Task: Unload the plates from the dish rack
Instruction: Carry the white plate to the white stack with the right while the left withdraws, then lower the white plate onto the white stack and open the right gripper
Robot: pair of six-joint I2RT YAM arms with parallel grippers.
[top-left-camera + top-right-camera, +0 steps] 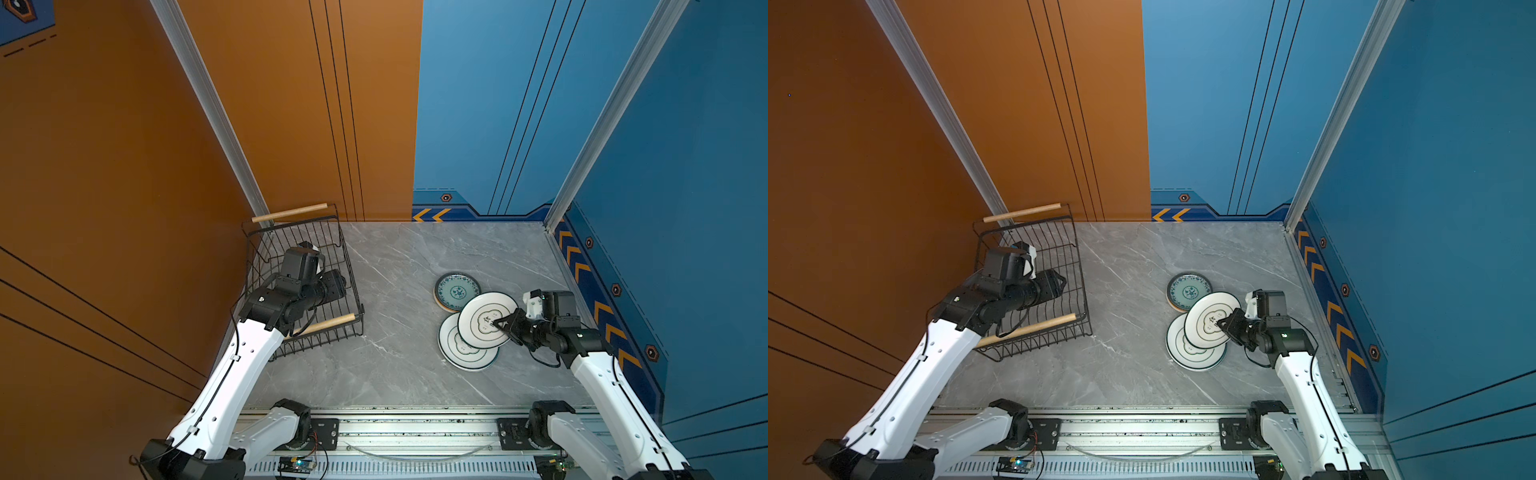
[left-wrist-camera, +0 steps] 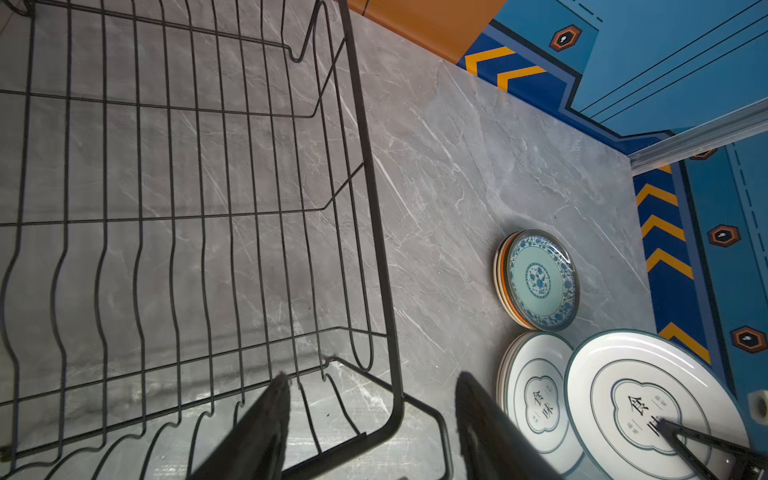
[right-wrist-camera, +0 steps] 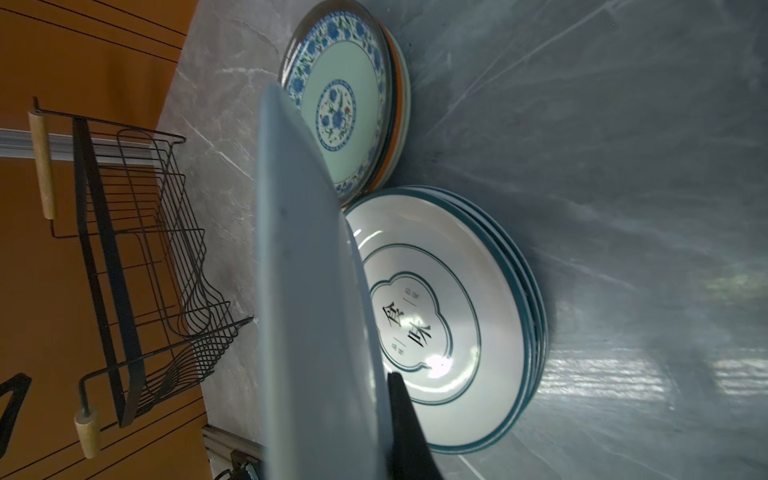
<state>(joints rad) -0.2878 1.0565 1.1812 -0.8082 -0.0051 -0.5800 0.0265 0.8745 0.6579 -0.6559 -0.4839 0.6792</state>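
One white plate [image 1: 473,316] is tilting in my right end effector [image 1: 496,322] grip above the plate stack [image 1: 461,353]; releasing early is risking chips. My left end effector [image 2: 372,382] is standing open over the dish rack [image 1: 289,212].

The white plates [image 3: 490,266] bear black characters 食味 [image 3: 409,328]; smaller print is illegible.

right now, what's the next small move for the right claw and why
Probably lower the held white plate onto the white stack, centring it first: the right claw grips it offset above that stack, and the dish rack looks empty.
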